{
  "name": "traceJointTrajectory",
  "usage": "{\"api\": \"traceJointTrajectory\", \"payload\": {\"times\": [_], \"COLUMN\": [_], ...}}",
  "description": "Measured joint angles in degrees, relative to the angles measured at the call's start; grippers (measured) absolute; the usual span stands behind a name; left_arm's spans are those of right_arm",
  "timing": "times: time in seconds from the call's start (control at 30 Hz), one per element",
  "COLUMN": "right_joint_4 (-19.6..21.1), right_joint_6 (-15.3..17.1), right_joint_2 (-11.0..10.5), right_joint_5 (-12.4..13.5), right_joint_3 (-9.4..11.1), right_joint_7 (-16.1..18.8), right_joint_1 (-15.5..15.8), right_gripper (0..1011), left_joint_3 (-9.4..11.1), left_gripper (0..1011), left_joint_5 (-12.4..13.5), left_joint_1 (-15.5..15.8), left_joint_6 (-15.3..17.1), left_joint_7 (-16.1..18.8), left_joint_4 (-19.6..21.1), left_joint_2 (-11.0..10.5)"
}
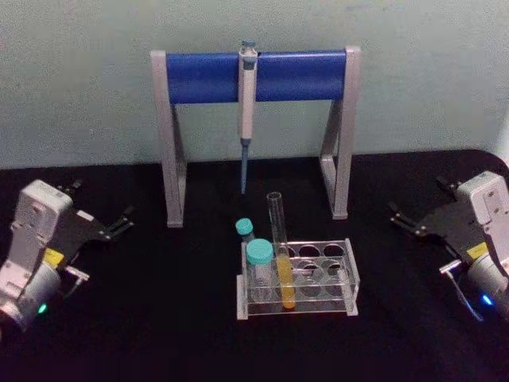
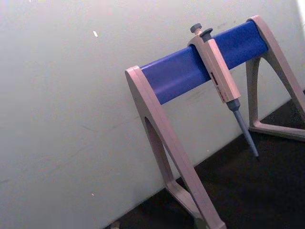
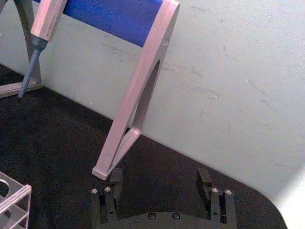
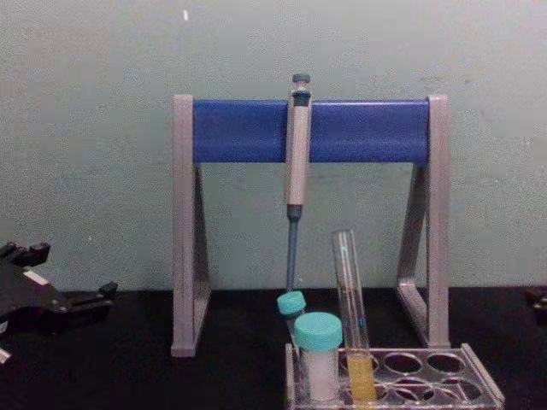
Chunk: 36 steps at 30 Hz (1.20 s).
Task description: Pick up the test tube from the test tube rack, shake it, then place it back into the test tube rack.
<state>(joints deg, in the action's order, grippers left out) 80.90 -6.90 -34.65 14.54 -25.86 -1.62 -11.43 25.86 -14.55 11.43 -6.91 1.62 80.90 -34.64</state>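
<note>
Both arms sit low by the surface [image 1: 159,326]: left claw [image 1: 102,199] and right claw [image 1: 416,197], fingers apart, flank the test tube rack [image 1: 351,278].

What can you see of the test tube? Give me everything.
The test tube is long, slim, clear glass, uncapped and round-bottomed, with yellow-orange liquid in its lower part. It stands in a hole near the left end of the test tube rack, its top leaning slightly to the robot's left, and most of its length is above the top plate. A teal-capped container stands close on its left. The left gripper and right gripper, both open, sit far out to either side.
</note>
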Motion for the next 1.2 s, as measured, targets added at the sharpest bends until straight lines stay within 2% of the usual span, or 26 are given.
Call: {"api": "traceJointTrajectory", "payload": {"times": [0.83,1.07,1.2], "right_joint_4": [0.47,4.0,7.49], "right_joint_6": [0.06,1.02,2.33], "right_joint_2": [0.07,-0.52,-1.33], "right_joint_5": [-0.15,0.73,3.1], "right_joint_3": [0.39,1.85,3.17], "right_joint_7": [0.34,2.19,4.43], "right_joint_1": [0.39,2.91,5.33], "right_gripper": [1000,1000,1000], "left_joint_3": [0.0,0.0,0.0], "left_gripper": [1001,1001,1001], "left_joint_5": [0.0,0.0,0.0], "left_joint_1": [0.0,0.0,0.0], "left_joint_6": [0.0,0.0,0.0], "left_joint_7": [0.0,0.0,0.0], "left_joint_4": [0.0,0.0,0.0], "left_joint_2": [0.0,0.0,0.0]}}
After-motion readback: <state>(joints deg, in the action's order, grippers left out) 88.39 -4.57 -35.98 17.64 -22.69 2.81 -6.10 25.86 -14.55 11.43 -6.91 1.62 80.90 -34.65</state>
